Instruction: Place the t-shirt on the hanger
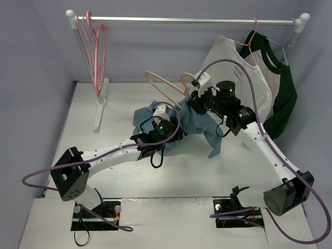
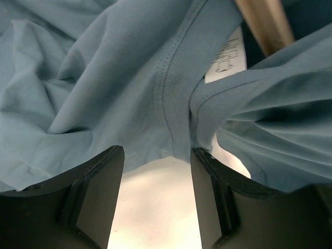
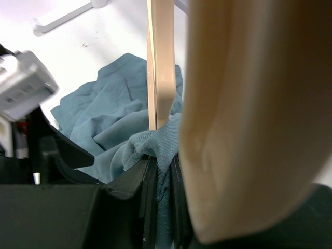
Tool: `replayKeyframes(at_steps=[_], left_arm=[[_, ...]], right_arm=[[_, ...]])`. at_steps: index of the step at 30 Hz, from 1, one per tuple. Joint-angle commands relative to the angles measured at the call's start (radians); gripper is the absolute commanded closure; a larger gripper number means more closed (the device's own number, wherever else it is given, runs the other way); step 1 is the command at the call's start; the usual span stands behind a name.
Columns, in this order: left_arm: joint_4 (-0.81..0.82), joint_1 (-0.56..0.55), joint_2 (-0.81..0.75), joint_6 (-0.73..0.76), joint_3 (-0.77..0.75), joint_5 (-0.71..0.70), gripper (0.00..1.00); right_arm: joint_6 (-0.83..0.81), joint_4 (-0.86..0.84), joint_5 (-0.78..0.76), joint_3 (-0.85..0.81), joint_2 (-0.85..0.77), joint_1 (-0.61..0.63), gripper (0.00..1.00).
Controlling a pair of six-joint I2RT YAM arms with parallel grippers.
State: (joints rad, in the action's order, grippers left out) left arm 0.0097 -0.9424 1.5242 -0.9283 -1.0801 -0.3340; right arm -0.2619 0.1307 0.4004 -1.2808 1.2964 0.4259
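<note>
My left gripper (image 2: 156, 163) sits half open and empty, collar (image 2: 171, 104) at 12 o'clock. My right gripper (image 3: 162, 171) is pinched on the t-shirt (image 3: 104, 119) beside the hanger (image 3: 165, 62). I'd grab the collar and stretch gently.

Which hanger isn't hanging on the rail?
The tan hanger, down by the teal t-shirt; the pink hangers and light-blue one hang on the rail.

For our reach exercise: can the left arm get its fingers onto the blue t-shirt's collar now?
Probably yes: the left fingers stand open, and the collar of the t-shirt hangs just ahead, nothing between.
</note>
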Motion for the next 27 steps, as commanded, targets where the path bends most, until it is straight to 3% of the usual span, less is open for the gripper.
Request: replayKeyframes(at_steps=[1, 27], left_arm=[[0.065, -0.007, 0.01, -0.023, -0.067, -0.03, 0.47], [0.088, -0.025, 0.091, -0.053, -0.098, -0.016, 0.47]], right_arm=[[0.015, -0.12, 0.006, -0.009, -0.051, 0.005, 1.0], [0.016, -0.12, 0.006, 0.015, -0.048, 0.005, 1.0]])
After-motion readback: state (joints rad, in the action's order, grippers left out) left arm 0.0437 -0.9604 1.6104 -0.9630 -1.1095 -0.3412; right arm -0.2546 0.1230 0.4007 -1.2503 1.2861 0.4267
